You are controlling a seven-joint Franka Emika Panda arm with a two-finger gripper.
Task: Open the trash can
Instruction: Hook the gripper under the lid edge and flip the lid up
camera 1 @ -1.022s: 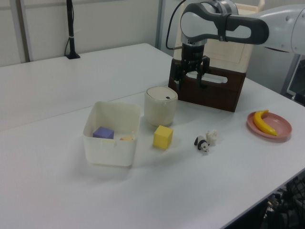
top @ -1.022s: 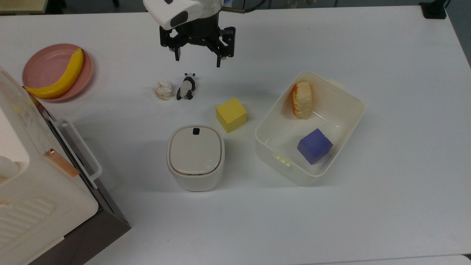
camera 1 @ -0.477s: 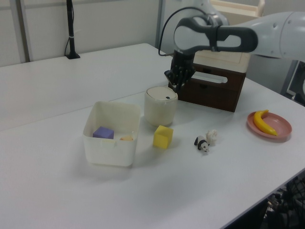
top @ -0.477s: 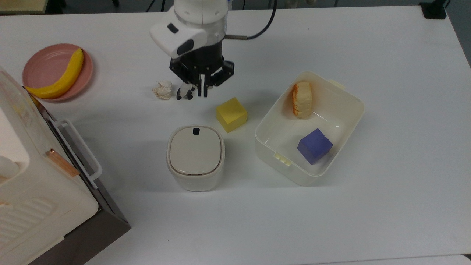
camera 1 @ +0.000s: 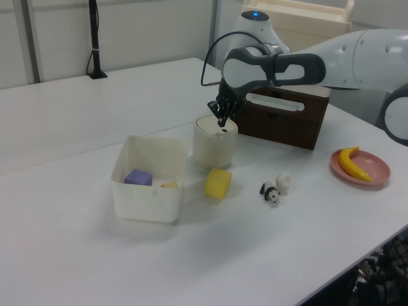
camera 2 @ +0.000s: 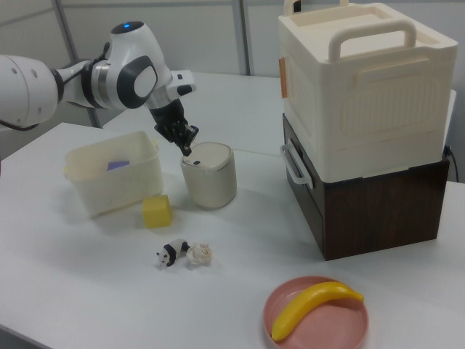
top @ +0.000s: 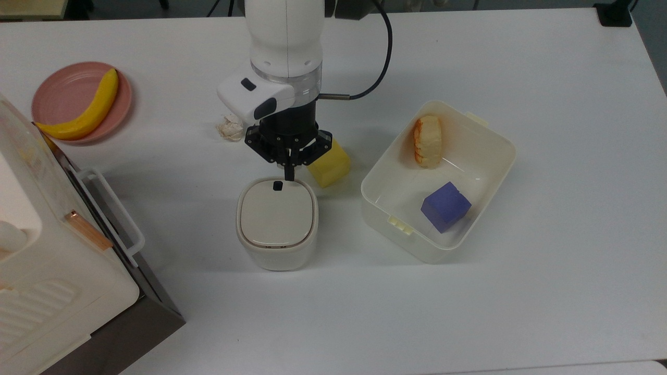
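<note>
The trash can stands near the middle of the white desk in the top view, its beige lid down flat and the small black button at the rim edge nearest the arm. The gripper hangs just over that edge, fingers drawn together into one point beside the button; whether they touch it I cannot tell. A yellow cube sits just to the top view's right of the gripper, and a cream tub further right holds a purple cube and a bread roll.

In the left view the trash can stands between the tub and a dark brown cabinet, with the gripper tip down on its lid edge.

In the right view the trash can is left of the big white appliance, gripper at its rim. A toy panda and a banana on a pink plate lie nearer the camera.
</note>
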